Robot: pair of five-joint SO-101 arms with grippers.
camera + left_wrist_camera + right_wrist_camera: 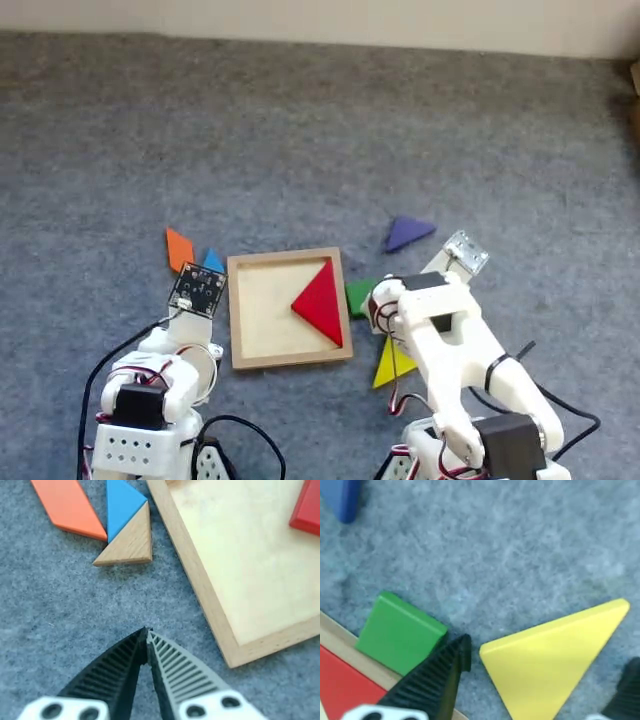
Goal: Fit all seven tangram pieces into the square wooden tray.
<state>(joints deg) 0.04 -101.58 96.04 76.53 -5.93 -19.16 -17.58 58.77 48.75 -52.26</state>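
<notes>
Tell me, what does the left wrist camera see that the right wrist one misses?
Left wrist view, not the right: orange piece, blue triangle, wooden triangle, and the shut left gripper. Right wrist view, not the left: green square, yellow triangle, and the open right gripper straddling that triangle. Both: the rim of the tray, the red triangle inside it, and grey carpet.

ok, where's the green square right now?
High view: the green square lies just outside the right rim of the wooden tray, on the right arm's side, with the yellow triangle nearest it.
</notes>
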